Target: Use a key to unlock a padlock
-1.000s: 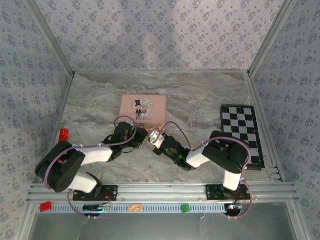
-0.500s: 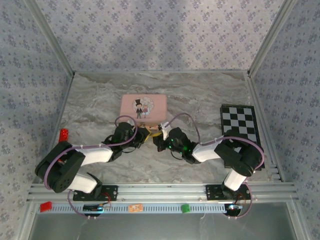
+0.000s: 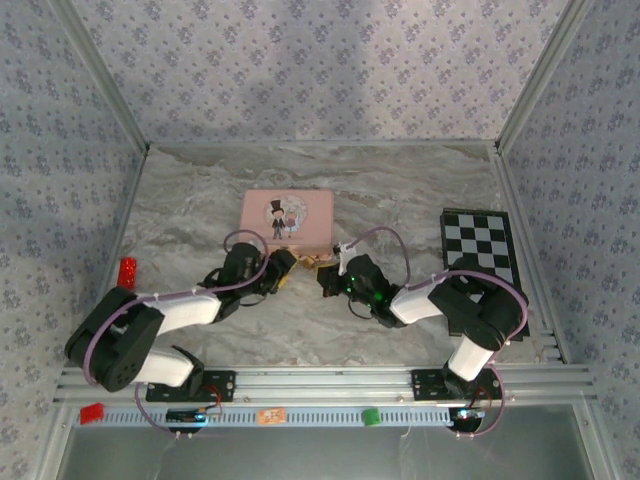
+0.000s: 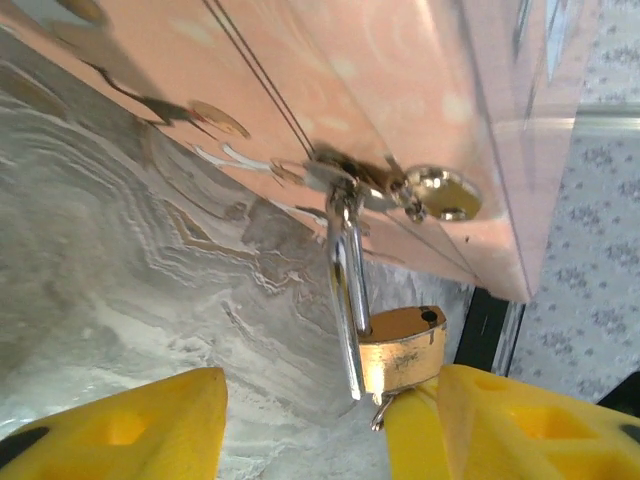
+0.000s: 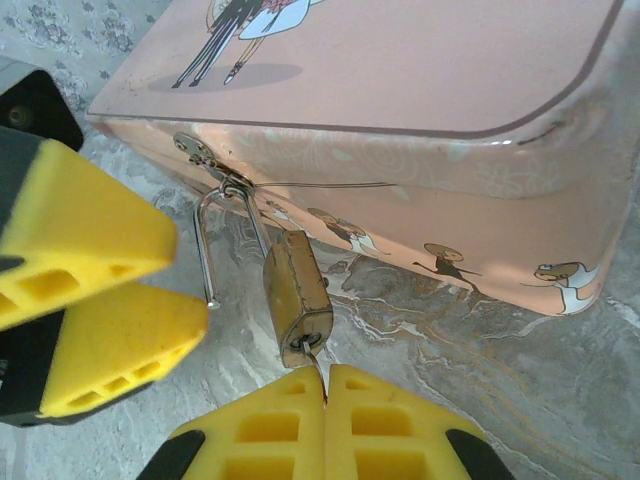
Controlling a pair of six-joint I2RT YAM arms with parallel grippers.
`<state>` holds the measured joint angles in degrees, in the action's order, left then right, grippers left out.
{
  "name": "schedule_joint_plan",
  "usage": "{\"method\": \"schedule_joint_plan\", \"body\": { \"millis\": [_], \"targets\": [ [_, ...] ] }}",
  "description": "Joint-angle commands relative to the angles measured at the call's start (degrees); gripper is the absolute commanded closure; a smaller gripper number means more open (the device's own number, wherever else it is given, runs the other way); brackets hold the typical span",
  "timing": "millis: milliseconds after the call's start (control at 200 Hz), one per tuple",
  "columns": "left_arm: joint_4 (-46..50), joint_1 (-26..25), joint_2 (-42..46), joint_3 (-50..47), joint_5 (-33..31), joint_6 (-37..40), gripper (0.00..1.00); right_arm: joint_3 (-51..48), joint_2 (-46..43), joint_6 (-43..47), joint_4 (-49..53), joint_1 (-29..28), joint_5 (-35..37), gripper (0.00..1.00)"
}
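Though tiny from above, padlock (image 5: 297,300) hangs unlocked, right claw (image 5: 326,385) pinching key (image 5: 308,347).

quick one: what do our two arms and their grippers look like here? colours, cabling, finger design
The left arm and right arm match: black joint housings, white link covers, a lilac cable looping outside each. A green light glows at the right arm's wrist. The fingers are yellow wedge-shaped blocks with hollow rectangular cells, black at the base.
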<state>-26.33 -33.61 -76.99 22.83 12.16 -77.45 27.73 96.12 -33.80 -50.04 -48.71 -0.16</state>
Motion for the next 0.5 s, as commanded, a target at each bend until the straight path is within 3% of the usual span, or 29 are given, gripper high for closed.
{"method": "schedule_joint_plan", "body": {
  "millis": [0, 150, 220, 340, 495],
  "targets": [
    [9.47, 2.62, 5.74, 1.16, -1.68, 5.56, 0.33, -1.48, 0.77, -3.82, -1.84, 0.44, 2.04, 1.00],
    [24.62, 8.24, 15.52, 3.83, -5.40, 14.79, 0.21, -1.81, 0.98, -5.31, -2.78, 0.12, 1.35, 1.00],
    [30.88, 11.29, 18.85, 6.39, -6.84, 20.26, 0.10, -1.43, 0.94, -5.23, -2.30, -0.44, 1.17, 1.00],
    [40.02, 18.47, 18.45, 13.47, -3.14, 29.27, 0.01, 0.57, 1.48, -3.94, 0.52, -2.26, 0.81, 1.00],
    [45.20, 21.93, 13.58, 19.92, -3.50, 37.82, 0.00, 1.76, 2.23, -4.34, 1.76, -2.95, 0.12, 1.00]
  ]
}}
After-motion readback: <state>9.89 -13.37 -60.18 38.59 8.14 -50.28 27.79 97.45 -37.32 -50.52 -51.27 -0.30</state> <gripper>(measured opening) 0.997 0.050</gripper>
